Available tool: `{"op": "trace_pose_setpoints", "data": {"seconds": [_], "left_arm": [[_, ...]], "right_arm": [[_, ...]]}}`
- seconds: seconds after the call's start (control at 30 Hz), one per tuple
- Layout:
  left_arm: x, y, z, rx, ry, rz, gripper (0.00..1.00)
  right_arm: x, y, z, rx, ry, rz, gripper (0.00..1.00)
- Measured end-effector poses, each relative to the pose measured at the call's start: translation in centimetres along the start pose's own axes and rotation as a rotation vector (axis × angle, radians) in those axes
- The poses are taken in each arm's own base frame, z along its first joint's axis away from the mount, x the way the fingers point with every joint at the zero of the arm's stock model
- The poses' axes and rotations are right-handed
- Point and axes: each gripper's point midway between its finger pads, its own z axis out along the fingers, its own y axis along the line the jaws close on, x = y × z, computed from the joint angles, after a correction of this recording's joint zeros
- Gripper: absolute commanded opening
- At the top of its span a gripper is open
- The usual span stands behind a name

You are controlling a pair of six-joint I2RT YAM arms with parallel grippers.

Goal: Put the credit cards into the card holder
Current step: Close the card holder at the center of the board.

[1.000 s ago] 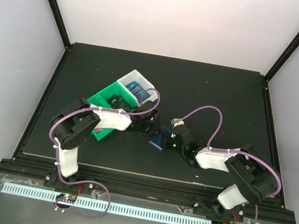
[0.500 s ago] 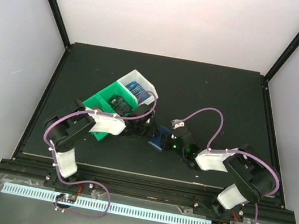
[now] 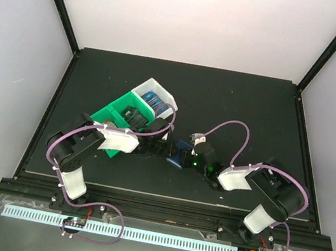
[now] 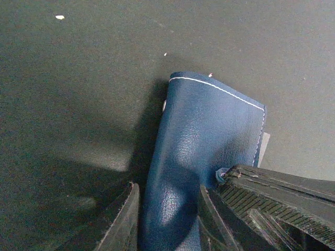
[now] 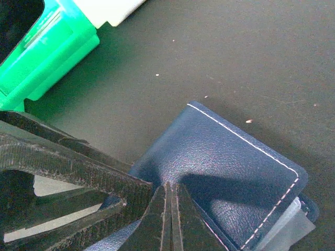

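right gripper (image 5: 170, 189) pinches shut on the wallet (image 4: 209, 130) edge, likely to steady it, while left gripper (image 4: 166, 192) straddles it half open, grip unclear.

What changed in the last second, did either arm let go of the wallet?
The left arm pulled back toward its base; the left gripper straddles the card holder, contact unclear. The right gripper stayed pinched on the card holder's edge, barely moving. Card holder, green-and-white bin and the cards in it stayed put.
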Motion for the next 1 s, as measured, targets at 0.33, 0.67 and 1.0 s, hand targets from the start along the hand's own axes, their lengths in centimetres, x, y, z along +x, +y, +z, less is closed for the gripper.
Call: {"op": "trace_pose_setpoints", "data": {"seconds": [0.33,0.67,1.0], "left_arm": [[0.4,0.5,0.1,-0.04,0.013,0.043,0.28],[0.6,0.8,0.5,-0.078,0.024,0.082,0.24],[0.4,0.5,0.5,-0.092,0.028,0.089,0.24]], "right_arm": [[-0.1,-0.1,0.0,-0.021,-0.05,0.005,0.01],[-0.4,0.0,1.4,0.003,-0.04,0.004,0.01],[-0.5,0.2,1.3,-0.007,-0.045,0.037,0.01]]}}
